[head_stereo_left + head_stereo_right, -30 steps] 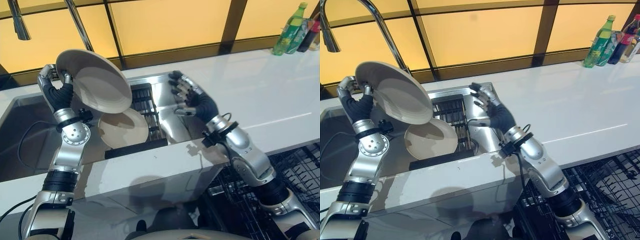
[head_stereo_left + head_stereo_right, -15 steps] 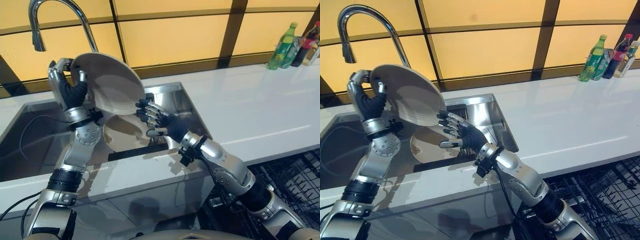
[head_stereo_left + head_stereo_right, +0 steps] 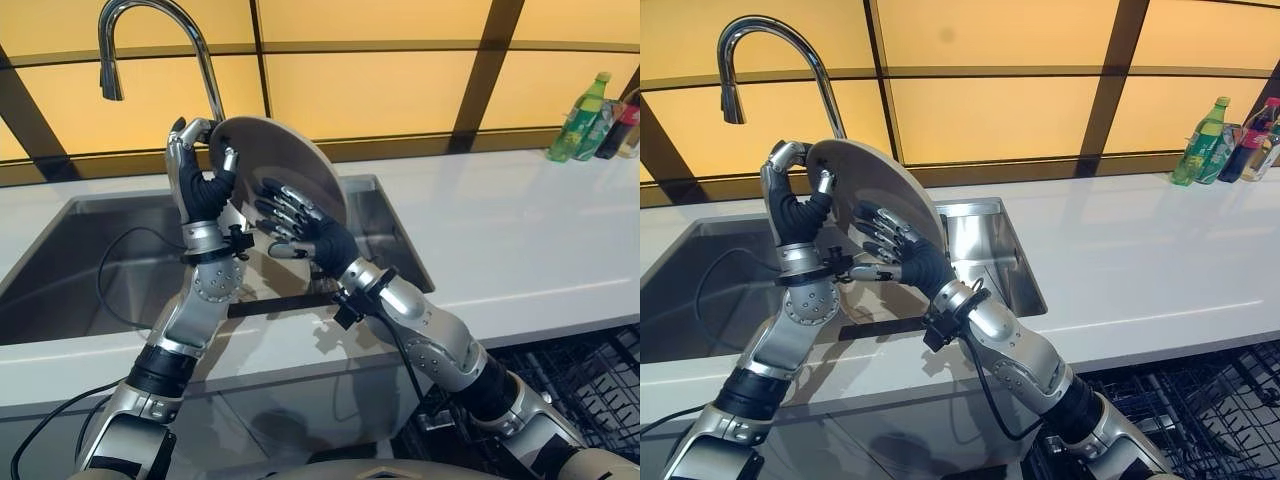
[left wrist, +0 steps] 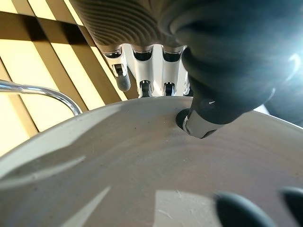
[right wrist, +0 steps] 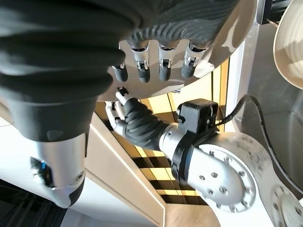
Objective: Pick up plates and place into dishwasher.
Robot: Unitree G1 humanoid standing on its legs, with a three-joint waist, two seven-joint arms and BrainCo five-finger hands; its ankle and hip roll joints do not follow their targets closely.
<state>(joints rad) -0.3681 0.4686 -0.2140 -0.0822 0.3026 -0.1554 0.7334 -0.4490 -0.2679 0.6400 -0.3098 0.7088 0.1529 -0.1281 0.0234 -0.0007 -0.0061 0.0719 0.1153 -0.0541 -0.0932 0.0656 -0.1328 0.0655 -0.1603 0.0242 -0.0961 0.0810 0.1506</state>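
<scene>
Two hands meet at one plate [image 3: 285, 170] raised over the sink [image 3: 90, 270]. From the left, the left hand [image 3: 200, 180] pinches its rim between curled fingers and thumb. The right hand [image 3: 300, 225] lays spread, straight fingers against the plate's face.

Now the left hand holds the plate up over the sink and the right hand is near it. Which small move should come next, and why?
Probably the right hand should close on the plate. The left hand pinches its rim, holding it tilted above the sink, while the right hand's straight fingers reach its face without gripping. The dishwasher rack lies on the right side.
</scene>
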